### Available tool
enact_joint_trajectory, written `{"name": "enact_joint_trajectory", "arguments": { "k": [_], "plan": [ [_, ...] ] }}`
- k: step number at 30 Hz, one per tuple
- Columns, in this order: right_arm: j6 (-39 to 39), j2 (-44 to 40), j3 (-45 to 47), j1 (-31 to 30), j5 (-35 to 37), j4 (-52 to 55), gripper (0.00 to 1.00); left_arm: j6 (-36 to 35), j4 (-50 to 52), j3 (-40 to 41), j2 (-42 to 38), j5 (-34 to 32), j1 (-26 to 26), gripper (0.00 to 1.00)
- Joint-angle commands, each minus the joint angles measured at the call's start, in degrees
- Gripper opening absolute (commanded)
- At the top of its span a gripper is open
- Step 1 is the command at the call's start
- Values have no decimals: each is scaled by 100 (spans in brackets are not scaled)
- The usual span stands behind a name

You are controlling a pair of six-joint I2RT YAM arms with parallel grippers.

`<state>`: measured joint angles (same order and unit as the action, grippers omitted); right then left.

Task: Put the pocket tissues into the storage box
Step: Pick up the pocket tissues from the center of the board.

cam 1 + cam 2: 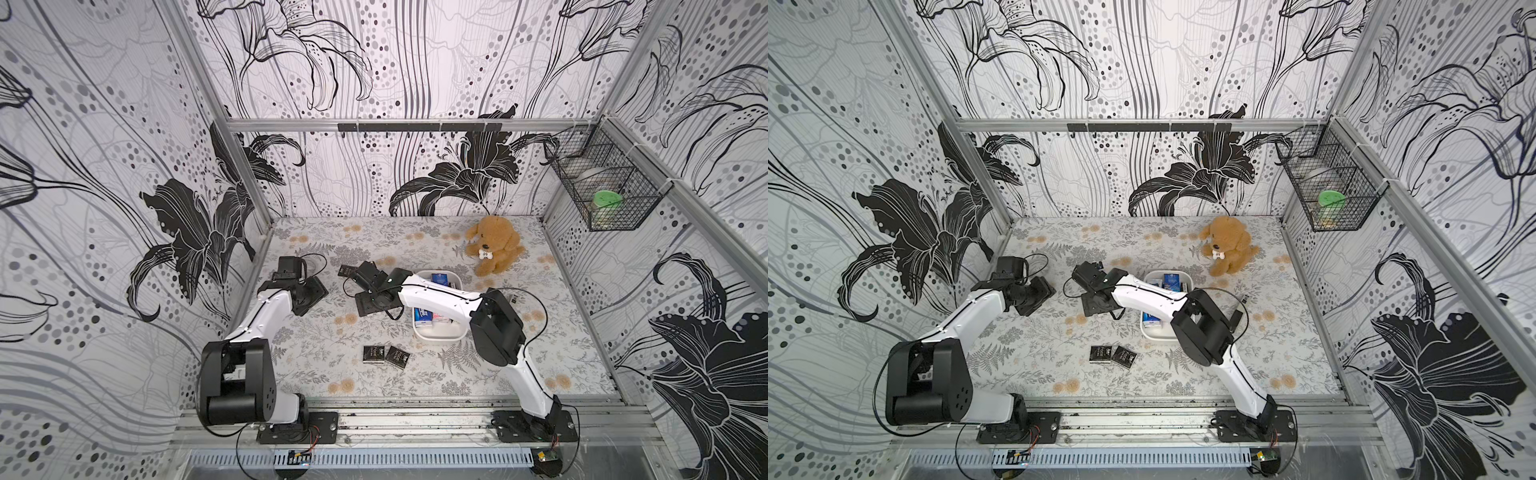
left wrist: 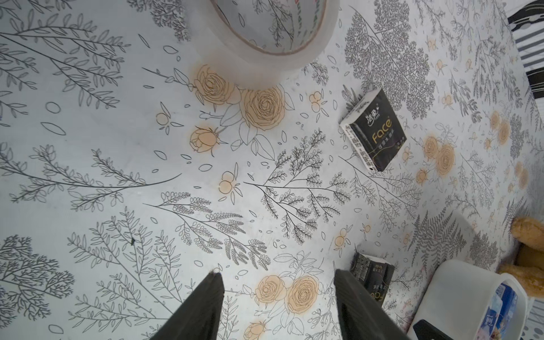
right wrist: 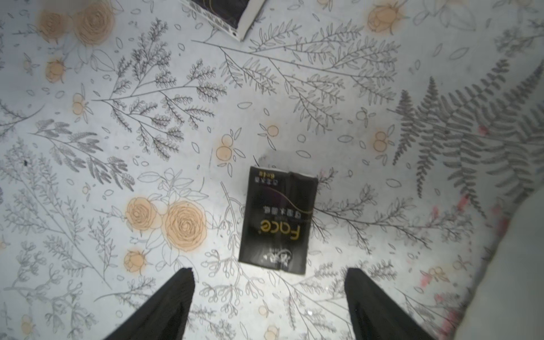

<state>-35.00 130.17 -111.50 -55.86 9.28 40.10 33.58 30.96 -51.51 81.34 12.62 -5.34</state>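
Right claw: your right claw [image 3: 269, 276] has its fingers spread apart with nothing between them; it hangs above the worktop [image 3: 88, 153]
Packet at that claw: a black packet [image 3: 278, 220] lettered "Face" lies flat on the worktop just ahead of the fingertips, in line with the gap; neither finger is on it
Next packet out: a second black packet [image 3: 226, 13] lies beyond the first, cut off by the edge of the right wrist view
Left claw: your left claw [image 2: 277, 273] is spread too and holds nothing
Packets near it: a half-hidden packet [image 2: 372, 276], black, lies just beside one finger; an angled packet [image 2: 374, 129], black with "Face" on it, lies farther ahead; you cannot tell whether these are the two seen from the right wrist
Tape roll: a clear tape roll [image 2: 265, 44] stands on the worktop beyond the left claw
Storage box: the storage box [image 1: 440, 337] sits right of centre in both top views; the right arm [image 1: 440, 293] crosses above it; blue packets [image 1: 439, 277] lie inside
Loose pair: a pair of black packets [image 1: 395, 356] lies side by side on the worktop, outside the box and nearer the front
Outer things: a plush dog [image 1: 494, 245] sits at the back right, behind the box; a wire basket [image 1: 602, 187] hangs on the right wall
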Motion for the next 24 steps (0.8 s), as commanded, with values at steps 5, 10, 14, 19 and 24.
{"name": "enact_joint_trajectory", "arguments": {
  "k": [5, 10, 14, 19, 24],
  "plan": [
    [-215, 987, -1171, -2, 315, 842, 85, 5, -6, 101, -350, 197, -63, 65],
    [-292, 1260, -1449, -2, 351, 974, 83, 34, -37, 245, -483, 307, -63, 65],
    [-324, 1296, -1372, 21, 354, 933, 82, 64, -68, 318, -521, 512, -59, 65],
    [-326, 1309, -1304, 43, 352, 835, 65, 118, -134, 350, -549, 602, -63, 65],
    [-306, 989, -998, 46, 478, 487, 51, 120, -135, 361, -559, 662, -63, 65]
  ]
}}
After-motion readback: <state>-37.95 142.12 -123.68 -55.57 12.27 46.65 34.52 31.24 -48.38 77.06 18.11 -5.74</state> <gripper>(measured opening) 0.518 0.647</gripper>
